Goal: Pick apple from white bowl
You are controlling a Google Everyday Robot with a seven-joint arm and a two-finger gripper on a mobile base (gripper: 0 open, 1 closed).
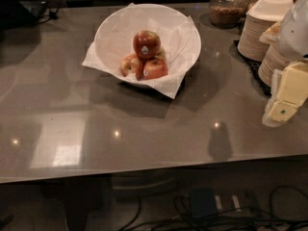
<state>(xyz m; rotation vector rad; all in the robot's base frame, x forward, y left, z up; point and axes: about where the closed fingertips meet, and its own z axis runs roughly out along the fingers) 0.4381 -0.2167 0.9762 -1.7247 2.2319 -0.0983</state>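
The deep red apple with a pale oval sticker sits on top of a small pile of paler yellow-red apples in the white bowl. The bowl is lined with white paper whose corners stick out, and stands at the back middle of the grey table. My gripper, white with pale yellow parts, hangs at the right edge of the view. It is above the table, well to the right of the bowl and nearer the front, and holds nothing that I can see.
Stacks of beige paper plates and a white foam container stand at the back right, close behind my gripper. A glass jar stands at the back. The table's front edge runs across the lower view, with cables on the floor below.
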